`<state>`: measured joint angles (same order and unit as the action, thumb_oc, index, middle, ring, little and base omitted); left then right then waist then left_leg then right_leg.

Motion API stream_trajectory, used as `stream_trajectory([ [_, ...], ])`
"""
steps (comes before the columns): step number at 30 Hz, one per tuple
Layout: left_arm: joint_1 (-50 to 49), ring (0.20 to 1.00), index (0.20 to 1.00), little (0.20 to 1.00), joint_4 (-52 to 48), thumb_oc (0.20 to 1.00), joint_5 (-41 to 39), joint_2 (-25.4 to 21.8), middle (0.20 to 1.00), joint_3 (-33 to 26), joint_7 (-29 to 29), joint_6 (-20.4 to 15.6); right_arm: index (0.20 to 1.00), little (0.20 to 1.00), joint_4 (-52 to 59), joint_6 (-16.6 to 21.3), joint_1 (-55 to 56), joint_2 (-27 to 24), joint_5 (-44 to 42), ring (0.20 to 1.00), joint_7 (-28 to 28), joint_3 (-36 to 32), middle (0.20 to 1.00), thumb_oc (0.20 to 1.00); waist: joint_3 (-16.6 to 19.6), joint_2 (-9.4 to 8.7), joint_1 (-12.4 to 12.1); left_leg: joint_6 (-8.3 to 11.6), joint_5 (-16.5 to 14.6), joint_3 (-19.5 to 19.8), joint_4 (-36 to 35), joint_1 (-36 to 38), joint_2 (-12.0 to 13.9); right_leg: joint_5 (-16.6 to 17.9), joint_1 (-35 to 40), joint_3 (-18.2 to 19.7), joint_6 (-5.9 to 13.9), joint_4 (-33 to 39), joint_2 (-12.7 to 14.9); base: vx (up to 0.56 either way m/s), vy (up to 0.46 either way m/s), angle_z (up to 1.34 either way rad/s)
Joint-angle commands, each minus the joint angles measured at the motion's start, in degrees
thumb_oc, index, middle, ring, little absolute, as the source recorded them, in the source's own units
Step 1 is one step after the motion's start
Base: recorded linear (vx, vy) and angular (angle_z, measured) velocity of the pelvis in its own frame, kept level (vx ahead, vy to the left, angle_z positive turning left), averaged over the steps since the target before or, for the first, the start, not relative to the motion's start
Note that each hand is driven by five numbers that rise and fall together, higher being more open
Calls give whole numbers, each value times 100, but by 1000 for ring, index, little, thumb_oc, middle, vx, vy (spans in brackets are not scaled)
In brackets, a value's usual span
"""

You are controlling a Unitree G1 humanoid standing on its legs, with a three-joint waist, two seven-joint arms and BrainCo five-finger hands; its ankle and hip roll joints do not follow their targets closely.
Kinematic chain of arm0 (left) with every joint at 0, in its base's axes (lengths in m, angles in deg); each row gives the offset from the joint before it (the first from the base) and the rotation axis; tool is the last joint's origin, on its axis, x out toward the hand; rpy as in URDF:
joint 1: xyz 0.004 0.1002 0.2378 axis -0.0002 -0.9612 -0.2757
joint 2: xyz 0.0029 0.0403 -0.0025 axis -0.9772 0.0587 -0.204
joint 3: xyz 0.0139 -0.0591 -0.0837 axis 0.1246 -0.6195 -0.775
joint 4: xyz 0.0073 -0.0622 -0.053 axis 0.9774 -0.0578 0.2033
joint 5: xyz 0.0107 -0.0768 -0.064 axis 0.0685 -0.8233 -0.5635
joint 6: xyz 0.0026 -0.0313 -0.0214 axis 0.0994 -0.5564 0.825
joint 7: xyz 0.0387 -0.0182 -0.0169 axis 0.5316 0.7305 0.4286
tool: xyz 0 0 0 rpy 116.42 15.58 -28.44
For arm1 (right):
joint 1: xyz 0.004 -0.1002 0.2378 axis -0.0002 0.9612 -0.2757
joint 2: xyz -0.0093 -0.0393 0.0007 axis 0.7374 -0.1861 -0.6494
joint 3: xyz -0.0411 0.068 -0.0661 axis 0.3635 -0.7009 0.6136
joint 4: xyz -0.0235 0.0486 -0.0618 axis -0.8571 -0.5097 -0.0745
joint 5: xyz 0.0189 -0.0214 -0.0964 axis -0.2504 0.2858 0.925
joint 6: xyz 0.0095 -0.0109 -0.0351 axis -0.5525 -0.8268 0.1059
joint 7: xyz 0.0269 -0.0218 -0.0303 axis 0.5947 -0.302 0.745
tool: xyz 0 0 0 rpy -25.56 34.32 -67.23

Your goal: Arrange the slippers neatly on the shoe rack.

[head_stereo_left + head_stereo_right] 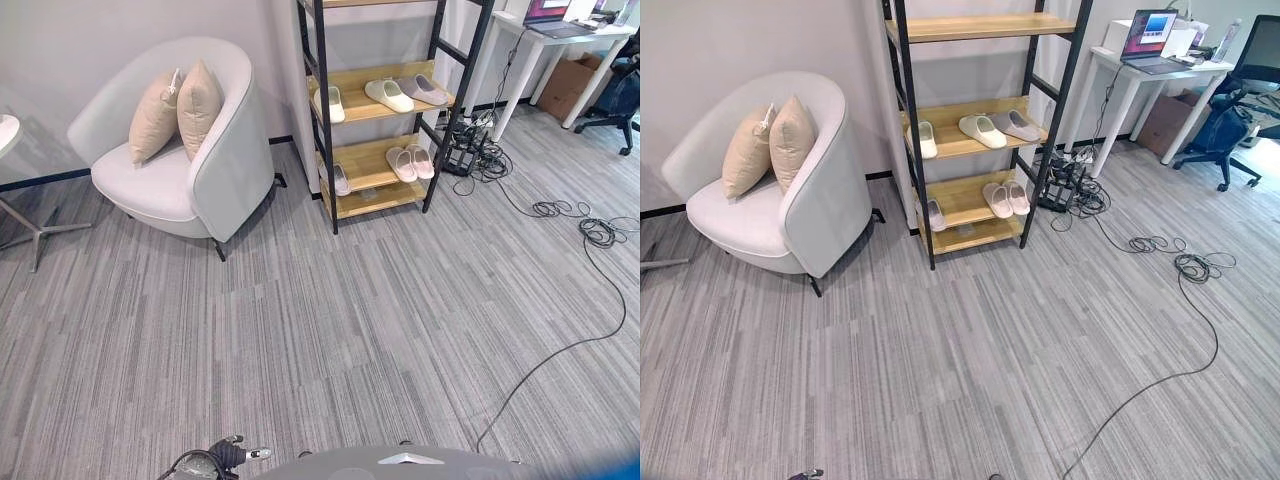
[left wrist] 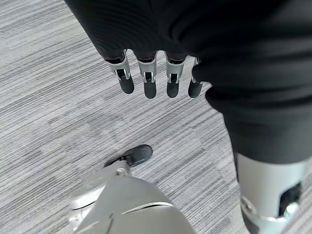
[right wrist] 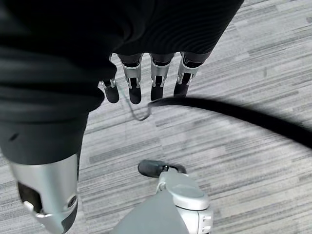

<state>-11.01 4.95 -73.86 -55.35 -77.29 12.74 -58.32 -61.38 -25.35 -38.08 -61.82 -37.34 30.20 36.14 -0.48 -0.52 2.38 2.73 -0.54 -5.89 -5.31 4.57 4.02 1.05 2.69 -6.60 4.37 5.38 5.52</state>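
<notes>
A black-framed shoe rack point(image 1: 975, 140) with wooden shelves stands against the wall, and all the slippers sit on it. On the middle shelf a cream slipper point(image 1: 927, 139) lies alone near the rack's left post, while a second cream slipper point(image 1: 983, 130) and a grey slipper point(image 1: 1017, 124) lie side by side toward the right, both angled the same way. On the lower shelf a pair of pink slippers point(image 1: 1006, 198) rests close together at the right, and a single pale slipper point(image 1: 935, 214) lies at the left, partly behind the front post. To the left of the rack is a white armchair point(image 1: 780, 205) with two beige cushions point(image 1: 765, 145) leaning against its back. To the right, a white tabletop point(image 1: 1160, 68) carries an open laptop point(image 1: 1148, 38), with a cardboard box point(image 1: 1168, 120) under it and a dark office chair point(image 1: 1240, 110) beside it. The grey striped carpet point(image 1: 940, 370) stretches between the rack and the robot. The left hand point(image 2: 151, 80) hangs over the carpet in its wrist view, fingers straight and apart from the thumb, holding nothing. The right hand point(image 3: 146, 80) likewise hangs above the carpet, fingers loose and spread from the thumb, with nothing in it.
</notes>
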Motion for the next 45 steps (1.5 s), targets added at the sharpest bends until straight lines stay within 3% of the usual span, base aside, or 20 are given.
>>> stream_trajectory([
  [1, 399, 1000, 1000, 1000, 165, 1000, 336, -81, 1000, 94, -121, -133, 1000, 1000, -123, 56, -153, -40, 55, 1000, -35, 137, 1000, 1000, -43, -106, 92, 121, 41, 55, 31, -256, 35, -221, 293, -128, 334, -38, 135, -40, -59, -1],
  [10, 573, 1000, 1000, 1000, -266, 1000, 893, 271, 1000, 983, -129, -269, 1000, 1000, 64, 116, -107, -40, -23, 1000, -92, 216, 1000, 1000, -195, -64, 312, 220, 154, -82, 31, -238, 237, -288, 180, 49, 197, -222, -47, -19, -178, -6],
  [13, 831, 1000, 1000, 1000, -366, 1000, 741, 264, 1000, 1045, -326, -261, 1000, 1000, -136, 83, -90, 39, 173, 1000, -78, 413, 1000, 1000, -334, -29, 314, 330, 417, -37, 31, -232, 484, -458, 84, 203, 8, -367, -301, -34, -410, -11],
  [16, 853, 1000, 1000, 1000, -589, 1000, 327, 265, 1000, 971, -219, -297, 1000, 1000, -146, 86, -78, -56, 226, 1000, -51, 467, 1000, 1000, -560, -110, 235, 314, 288, 47, 1441, -738, 640, -558, 139, 233, -199, -513, -356, -10, -308, -14],
  [17, 749, 1000, 1000, 1000, -769, 1000, -74, 272, 1000, 874, -111, -332, 1000, 1000, -91, 76, -73, -132, 264, 1000, -26, 511, 1000, 1000, -737, -133, 96, 237, 410, 344, 2175, -1089, 471, -602, 229, 219, -282, -559, -384, 54, -213, -14],
  [18, 718, 1000, 1000, 1000, -772, 1000, -102, 287, 1000, 857, -105, -335, 1000, 1000, -65, 68, -100, -177, 243, 1000, -12, 499, 1000, 1000, -781, -139, 51, 175, 392, 406, 2290, -1261, 323, -630, 282, 215, -297, -542, -394, 123, -191, 0],
  [20, 643, 1000, 1000, 1000, -615, 1000, 117, 318, 1000, 888, -90, -347, 1000, 1000, 81, 110, -248, -249, -117, 1000, 13, 345, 1000, 1000, -775, -198, 30, 121, 255, 122, 2086, -1733, 127, -655, 482, 199, -234, -335, -349, 285, 4, 14],
  [21, 546, 1000, 1000, 1000, -411, 1000, 556, 313, 1000, 1116, -85, -409, 1000, 1000, 387, 217, -544, -242, -112, 1000, -40, 597, 1000, 1000, -795, -134, -191, 214, 567, 550, 1320, -1968, -197, -668, 606, 499, -179, -195, -435, 407, 151, -20],
  [22, 499, 1000, 1000, 1000, -336, 1000, 596, 306, 1000, 1079, -96, -400, 1000, 1000, 384, 208, -590, -180, 42, 1000, -24, 750, 1000, 1000, -790, -143, -277, 187, 553, 928, 1086, -1886, -309, -720, 620, 599, -161, -221, -455, 405, 166, -80],
  [24, 443, 1000, 1000, 1000, -196, 1000, 674, 311, 1000, 1004, -125, -346, 1000, 1000, 368, 195, -601, -103, 242, 1000, 3, 856, 1000, 1000, -693, -150, -284, 129, 565, 1145, 853, -1739, -358, -752, 602, 659, -130, -276, -448, 273, 105, -154],
  [27, 476, 1000, 1000, 1000, -161, 1000, 780, 218, 1000, 934, -151, -304, 1000, 1000, 408, 143, -553, 80, 359, 1000, 54, 976, 1000, 1000, -495, -311, -275, -60, 415, 1020, 838, -1531, -447, -816, 639, 708, -34, -387, -298, 363, 160, -45],
  [29, 516, 1000, 1000, 1000, -401, 1000, 718, 135, 1000, 843, -236, -272, 1000, 1000, 444, 65, -567, 275, 513, 1000, 143, 1062, 1000, 1000, -433, -429, -365, -335, 33, 942, 1041, -1425, -625, -803, 339, 847, 163, -1226, -181, 452, 345, 8],
  [31, 573, 1000, 1000, 1000, -422, 1000, 700, 131, 1000, 838, -269, -247, 1000, 1000, 445, 51, -611, 295, 580, 1000, 129, 1065, 1000, 1000, -424, -455, -359, -405, -44, 945, 1052, -1371, -671, -722, 231, 869, 234, -1462, -167, 263, 248, -44],
  [32, 702, 1000, 1000, 1000, -398, 1000, 657, 110, 1000, 819, -284, -182, 1000, 1000, 596, 56, -849, 273, 690, 1000, 60, 1132, 1000, 1000, -481, -486, -338, -575, -164, 954, 1009, -1204, -758, 54, -267, 832, 518, -2444, -56, 220, 217, -14],
  [34, 614, 1000, 1000, 1000, -130, 1000, 599, 100, 1000, 693, -224, -96, 1000, 1000, 667, 72, -918, 111, 432, 1000, 28, 857, 1000, 1000, -530, -369, -278, -669, -241, 967, 817, -834, -672, 535, -683, 691, 576, -3311, 64, 340, 243, 35],
  [35, 566, 1000, 1000, 1000, -44, 1000, 645, 109, 1000, 664, -218, -78, 1000, 1000, 669, 82, -905, 108, 364, 1000, 11, 783, 1000, 1000, -544, -320, -245, -679, -282, 950, 742, -660, -626, 554, -850, 584, 515, -3441, 149, 357, 159, -3],
  [38, 435, 1000, 1000, 1000, 145, 1000, 945, 154, 1000, 731, -236, -50, 1000, 1000, 575, 89, -740, 103, 557, 1000, -32, 798, 1000, 1000, -645, -212, -54, -635, -561, 1119, 573, -124, -578, -27, -1210, 482, 276, -2506, 78, 408, 17, -14],
  [41, 438, 1000, 1000, 1000, 154, 1000, 836, 149, 1000, 626, -232, -98, 1000, 1000, 396, 37, -541, 84, 626, 1000, -23, 785, 1000, 1000, -678, -269, 71, -498, -710, 1358, 394, 240, -546, 245, -1396, 696, 385, -990, -139, 408, -204, 59],
  [43, 429, 1000, 1000, 1000, 197, 1000, 845, 186, 1000, 656, -199, -110, 1000, 1000, 339, 36, -427, 48, 474, 1000, 17, 667, 1000, 1000, -647, -268, 178, -425, -764, 1492, 400, 366, -532, 336, -1432, 875, 398, -808, -246, 316, -194, 124],
  [45, 417, 1000, 1000, 1000, 209, 1000, 952, 254, 1000, 759, -224, -105, 1000, 1000, 323, 29, -478, 18, 575, 1000, -26, 765, 1000, 1000, -487, -257, 157, -338, -726, 1635, 483, 385, -469, 292, -1254, 955, 253, -847, -352, 311, -249, 125],
])
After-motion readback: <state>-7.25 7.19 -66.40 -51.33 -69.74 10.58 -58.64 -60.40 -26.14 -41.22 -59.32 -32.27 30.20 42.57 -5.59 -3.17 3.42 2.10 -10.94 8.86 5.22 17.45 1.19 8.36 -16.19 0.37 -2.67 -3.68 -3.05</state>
